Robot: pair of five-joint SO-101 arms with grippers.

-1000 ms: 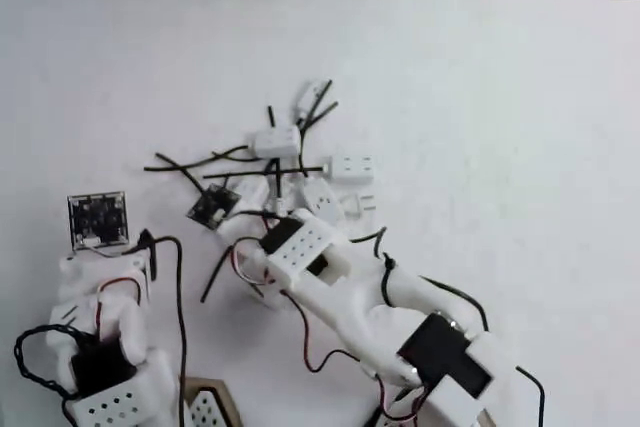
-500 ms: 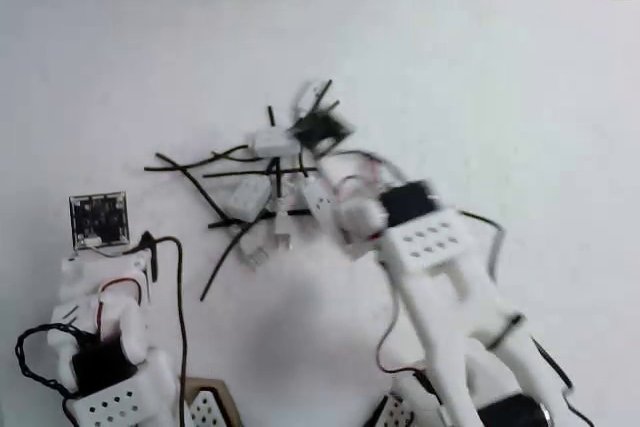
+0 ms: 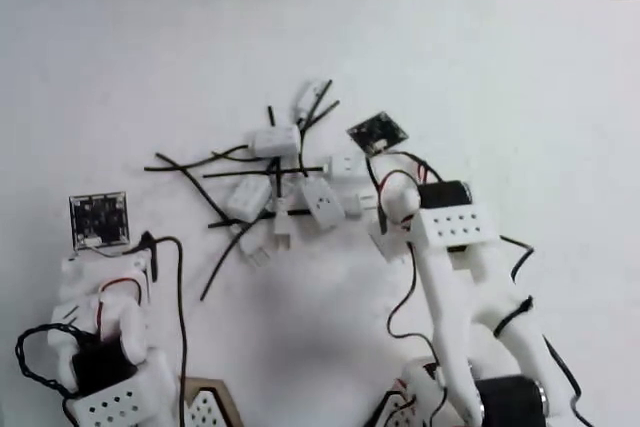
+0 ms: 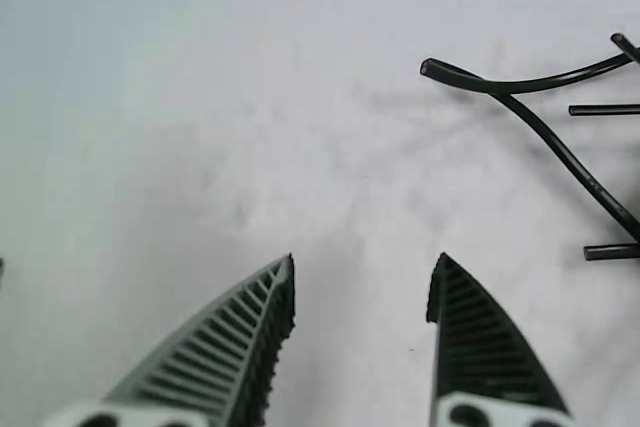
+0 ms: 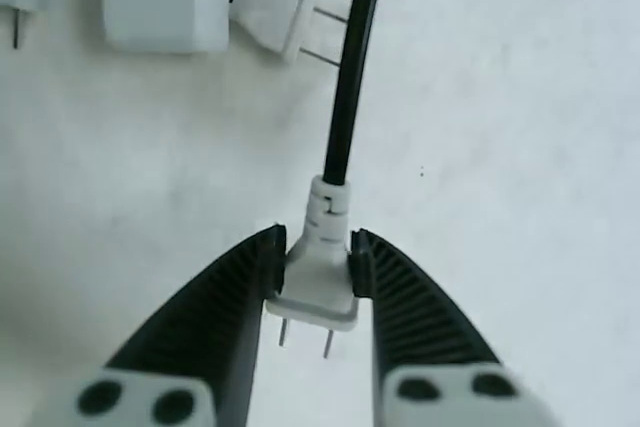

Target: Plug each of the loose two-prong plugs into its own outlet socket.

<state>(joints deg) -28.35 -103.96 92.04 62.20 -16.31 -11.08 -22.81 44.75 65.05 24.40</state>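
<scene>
One plug fills the right tool, one loose plug nearby.

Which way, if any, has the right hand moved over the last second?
Yes. The right hand swung rightward in the high view, from left of the white outlet socket to its right.

Wide passage offered over far and right table, centre blocked by crossed black cords and clustered sockets, right gripper clamped on plug just beside them, cord ends found ahead of left gripper.
</scene>
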